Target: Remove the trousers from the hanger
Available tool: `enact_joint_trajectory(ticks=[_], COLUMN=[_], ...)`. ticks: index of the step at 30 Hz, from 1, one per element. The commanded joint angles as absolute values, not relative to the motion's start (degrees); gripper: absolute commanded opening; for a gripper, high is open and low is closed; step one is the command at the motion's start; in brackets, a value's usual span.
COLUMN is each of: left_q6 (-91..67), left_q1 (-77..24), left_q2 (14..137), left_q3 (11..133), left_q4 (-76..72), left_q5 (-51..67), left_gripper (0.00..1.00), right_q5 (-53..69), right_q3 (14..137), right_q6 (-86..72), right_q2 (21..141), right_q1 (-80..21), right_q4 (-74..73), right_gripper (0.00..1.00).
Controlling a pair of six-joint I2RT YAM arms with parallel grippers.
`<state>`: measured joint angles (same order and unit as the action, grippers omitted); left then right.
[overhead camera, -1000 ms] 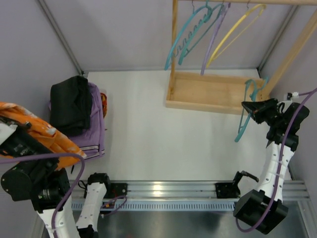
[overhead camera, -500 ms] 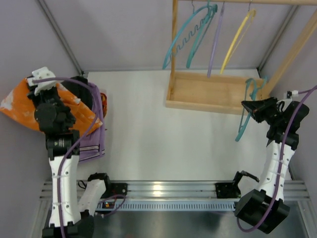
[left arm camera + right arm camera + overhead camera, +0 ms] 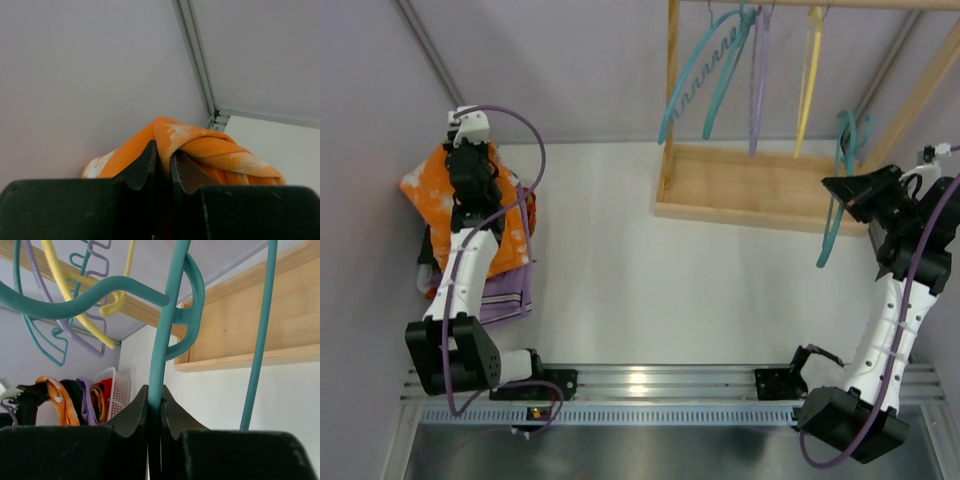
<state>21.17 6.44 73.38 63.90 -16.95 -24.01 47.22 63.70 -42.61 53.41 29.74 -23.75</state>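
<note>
A robot test booth in a lab: plain grey walls (image 3: pixel 570 70) with metal struts (image 3: pixel 428 50), a white surface (image 3: pixel 640 270), robot arms (image 3: pixel 460 270) bolted to an aluminium rail (image 3: pixel 650 382), and a wooden rack (image 3: pixel 750 185).

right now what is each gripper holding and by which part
Left gripper pinches a bunched fold of the trousers; right gripper clamps a thin bar of the hanger.

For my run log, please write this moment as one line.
left tool: shut on trousers, over purple cloth | right tool: shut on hanger, by wooden rack | trousers: off hanger
</note>
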Motion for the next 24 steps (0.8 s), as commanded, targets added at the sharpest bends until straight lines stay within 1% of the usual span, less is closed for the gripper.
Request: enact_joint_trajectory(ticks=[1,4,5,7,8,11,12,19,24], left_q6=[16.27,13.03,12.05,9.25,8.27,6.16,6.07,3.34,1.24], left_q1=[6.77,6.85,6.86,6.86,6.86,6.94,6.86,6.77,6.77], left_q2=[76.19,77.17,76.56,74.28,73.48,70.06,69.09,61.0,56.34], left_q3=[61.88,61.09,61.17,62.31,63.1,66.87,68.54,71.54,71.54], left_q4=[-23.03,-20.75,-18.57,-16.36,-13.56,-7.76,-6.43,-1.67,-1.32], left_q5=[-21.44,-20.66,-19.7,-15.57,-14.08,-6.96,-3.12,9.12,13.62], left_gripper=[0.02,0.13,0.27,0.41,0.58,0.81,0.98,0.98,0.98], right_q5=[49.48,49.57,50.01,50.36,50.36,50.45,50.54,52.64,53.79], right_q3=[70.48,74.87,75.93,78.65,79.45,82.17,83.31,89.38,97.28], right_q6=[-35.61,-32.27,-31.39,-29.45,-29.27,-28.74,-29.26,-35.06,-41.73], right_q2=[54.13,55.19,55.89,56.86,57.3,58.27,58.62,65.9,72.85], right_q1=[29.36,29.36,29.36,29.36,29.36,29.27,29.35,29.36,29.36], right_q4=[-26.18,-31.1,-32.33,-36.02,-37.25,-39.28,-39.29,-36.75,-30.15], right_gripper=[0.0,0.0,0.0,0.0,0.0,0.0,0.0,0.0,0.0])
